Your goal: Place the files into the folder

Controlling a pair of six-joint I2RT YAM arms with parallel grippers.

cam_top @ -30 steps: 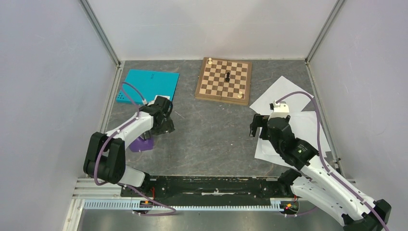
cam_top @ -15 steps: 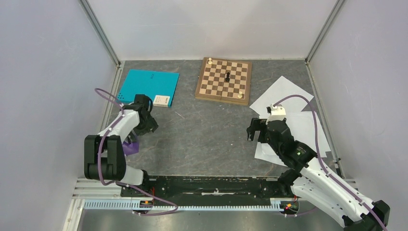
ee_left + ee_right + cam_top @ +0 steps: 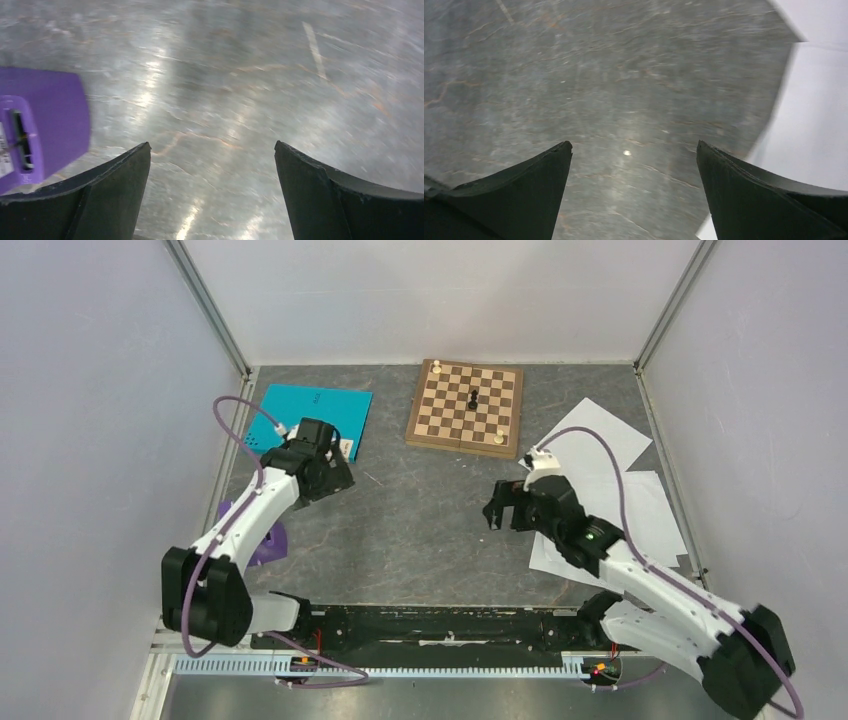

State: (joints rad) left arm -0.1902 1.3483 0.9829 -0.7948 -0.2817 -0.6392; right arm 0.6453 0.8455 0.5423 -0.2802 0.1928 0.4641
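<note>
Grey tabletop [image 3: 430,510] holds files [image 3: 655,505] just right of the released right end effector [image 3: 503,512].

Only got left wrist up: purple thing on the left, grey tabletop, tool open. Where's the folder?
Observer: The folder lies flat, teal side up, at the far left, and the left tool is by its near right corner.
Operator: Files?
Observer: The files are overlapping white sheets on the right side, partly under the right arm.
Operator: Right tool got one?
Observer: No. The right tool is open and empty over the table, left of the sheets.
</note>
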